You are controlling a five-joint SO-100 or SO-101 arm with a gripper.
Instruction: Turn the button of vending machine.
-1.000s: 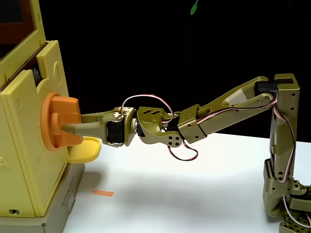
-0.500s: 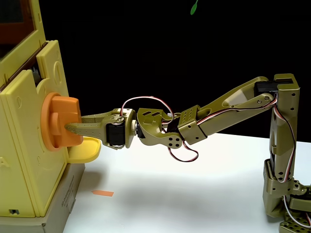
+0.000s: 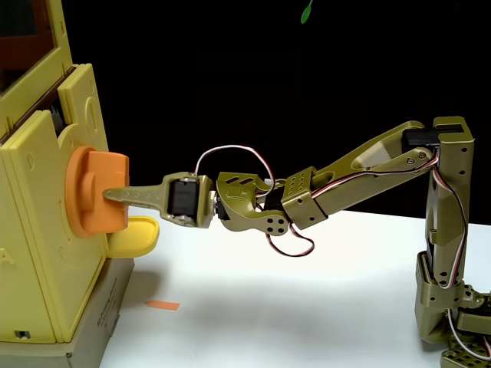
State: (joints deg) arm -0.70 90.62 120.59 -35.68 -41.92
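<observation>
Your olive-green arm (image 3: 360, 165) reached level from its base at the right of the fixed view, and the gripper (image 3: 115, 193) met the one orange knob (image 3: 98, 192) on the vending machine (image 3: 42, 230). Only a single finger (image 3: 138, 195) showed, a thin blade edge-on across the knob's blocky bar; any second finger lay hidden behind it or behind the bar, so you could not have told how wide the jaws stood or whether they actually squeezed the bar. The visible fingertip overlapped the bar's near face.

The knob's round disc base sat flush on the machine's pale yellow side panel, just beyond the fingertip. Directly below the finger, one small yellow rounded tray (image 3: 136, 234) jutted from the machine, apart from the finger. Farther below, on the white table (image 3: 291, 307), lay one small orange strip (image 3: 163, 305).

The machine was cut off by the left and top edges; only a corner of its reddish window frame (image 3: 34, 38) showed. It stood on a grey box (image 3: 103, 314), itself partly out of frame. The arm's base ran off the bottom right corner. A single green fleck (image 3: 307, 11) hung at the top against the black backdrop, too small to identify.
</observation>
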